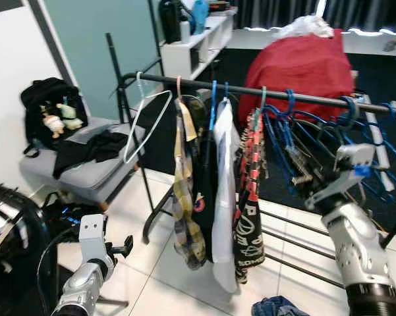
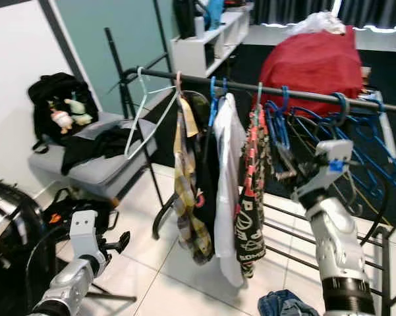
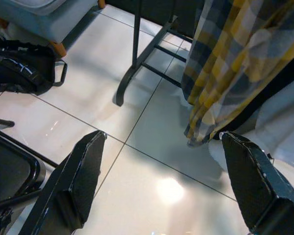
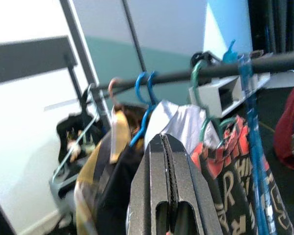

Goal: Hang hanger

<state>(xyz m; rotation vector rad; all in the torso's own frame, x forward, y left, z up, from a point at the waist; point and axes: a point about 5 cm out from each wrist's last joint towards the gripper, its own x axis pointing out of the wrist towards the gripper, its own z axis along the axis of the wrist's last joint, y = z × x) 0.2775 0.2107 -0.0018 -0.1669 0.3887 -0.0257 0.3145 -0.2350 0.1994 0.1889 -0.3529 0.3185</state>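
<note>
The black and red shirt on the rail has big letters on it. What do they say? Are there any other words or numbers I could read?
Black and red printed shirt: big pale letters show in its folds, but creases and blur break them up; no whole word can be read.
The same shirt in the right wrist view: pale letters, a big R among them, but no whole word to read.
Black shirt beside the plaid one: a small round badge, too small to read.
Nothing else carries readable text.
</note>
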